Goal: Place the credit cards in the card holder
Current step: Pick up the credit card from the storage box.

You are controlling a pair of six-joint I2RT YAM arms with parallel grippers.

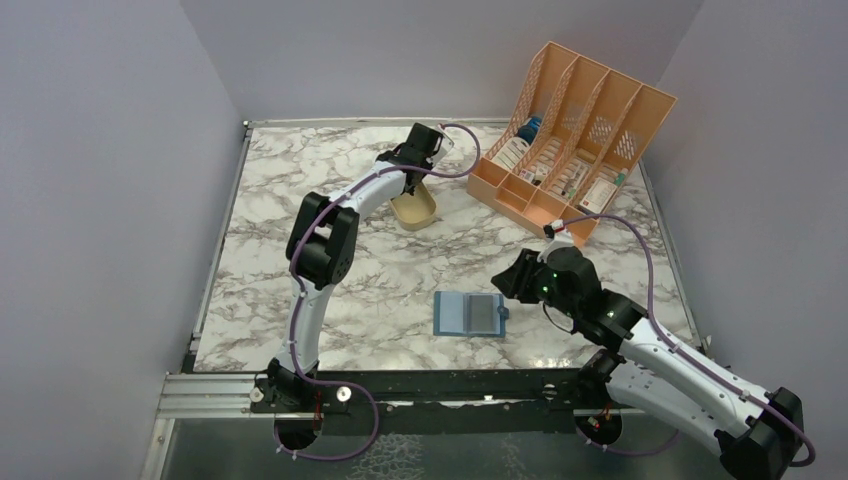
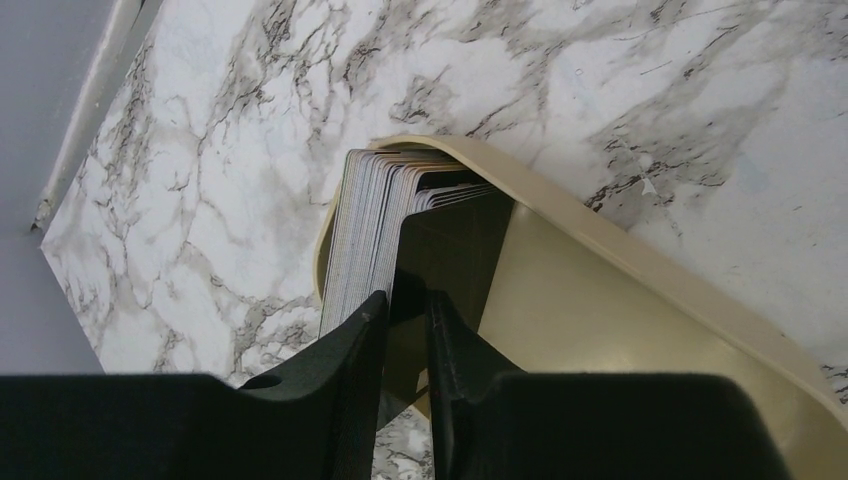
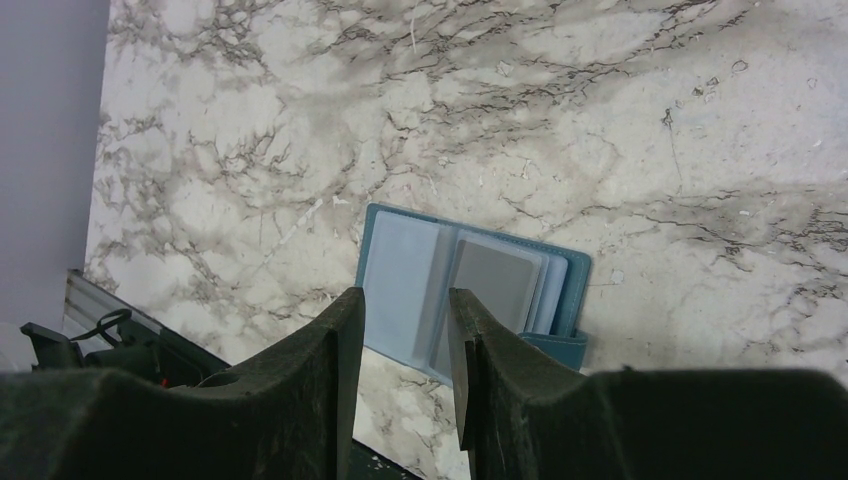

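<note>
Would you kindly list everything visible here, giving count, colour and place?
credit cards: a stack, number unclear, dark with pale edges, upright in the tray
tray: one, tan, far middle of the table
card holder: one, pale blue, teal back, lying open near the front
file rack: one, orange, far right corner
table: one, white-grey marble
left gripper: one, black, jaws narrowly apart around one card
right gripper: one, black, open, above the card holder
</note>
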